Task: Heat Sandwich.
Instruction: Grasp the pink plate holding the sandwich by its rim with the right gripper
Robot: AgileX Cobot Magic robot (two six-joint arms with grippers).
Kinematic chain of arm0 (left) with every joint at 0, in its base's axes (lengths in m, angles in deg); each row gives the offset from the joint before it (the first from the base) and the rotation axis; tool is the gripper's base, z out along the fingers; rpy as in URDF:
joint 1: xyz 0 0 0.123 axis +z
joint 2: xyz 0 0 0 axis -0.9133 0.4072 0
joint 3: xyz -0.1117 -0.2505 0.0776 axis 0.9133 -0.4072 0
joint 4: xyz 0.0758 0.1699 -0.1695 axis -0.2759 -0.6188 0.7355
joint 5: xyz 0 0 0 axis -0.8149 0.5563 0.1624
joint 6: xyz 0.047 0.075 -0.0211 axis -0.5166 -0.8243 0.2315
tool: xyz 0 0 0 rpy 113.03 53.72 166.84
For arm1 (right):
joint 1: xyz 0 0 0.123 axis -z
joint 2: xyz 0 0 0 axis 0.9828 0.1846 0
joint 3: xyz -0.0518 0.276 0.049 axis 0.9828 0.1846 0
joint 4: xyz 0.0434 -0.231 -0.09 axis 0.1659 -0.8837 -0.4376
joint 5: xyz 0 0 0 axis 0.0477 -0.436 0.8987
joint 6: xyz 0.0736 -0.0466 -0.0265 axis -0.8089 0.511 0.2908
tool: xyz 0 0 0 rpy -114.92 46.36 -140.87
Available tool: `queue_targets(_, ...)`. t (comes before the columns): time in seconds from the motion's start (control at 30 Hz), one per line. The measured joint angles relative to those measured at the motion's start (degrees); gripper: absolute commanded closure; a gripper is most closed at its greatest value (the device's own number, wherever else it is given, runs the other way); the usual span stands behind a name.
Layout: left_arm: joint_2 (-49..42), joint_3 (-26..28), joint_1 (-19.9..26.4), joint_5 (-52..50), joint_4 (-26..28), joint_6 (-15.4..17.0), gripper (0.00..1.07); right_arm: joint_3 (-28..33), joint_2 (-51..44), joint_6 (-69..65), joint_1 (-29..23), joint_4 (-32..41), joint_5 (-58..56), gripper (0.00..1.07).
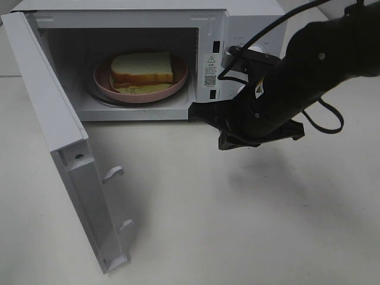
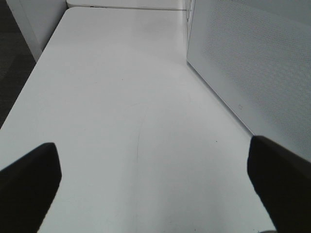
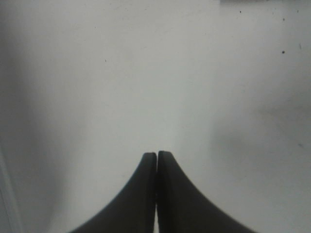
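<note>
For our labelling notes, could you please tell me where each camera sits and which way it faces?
Exterior high: mounted high, looking down into the open white microwave with the white-bread sandwich on a round pink plate; black right arm and right gripper show.
Left wrist: on the left arm, looking along the white table; open left gripper shows.
Right wrist: on the right arm, facing the table; shut right gripper shows.
Shared: the right gripper, in exterior and right wrist.

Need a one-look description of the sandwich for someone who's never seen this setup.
Find the white microwave oven with its door swung open. Inside sits a round pink plate, and on it lies the squarish white-bread sandwich: tan crust, pale green filling showing at the front edge, the only food in view.
</note>
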Motion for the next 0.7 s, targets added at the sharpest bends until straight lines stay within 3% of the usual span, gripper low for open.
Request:
queue_targets(0.4,0.0,0.0,0.0,0.0,0.0,0.0,0.07,-5.6,0.0,35.1,0.1,-0.7,-13.1,1.02)
queue_targets(0.43,0.0,0.0,0.0,0.0,0.0,0.0,0.07,-5.7,0.0,44.6,0.1,-0.7,-14.6,1.02)
queue_targets(0.57,0.0,0.0,0.0,0.0,0.0,0.0,0.07,-5.8,0.0,58.3,0.1,-0.7,-16.7,1.02)
queue_targets(0.7,0.0,0.0,0.0,0.0,0.0,0.0,0.07,-5.8,0.0,82.0,0.1,-1.0,-18.3,1.00)
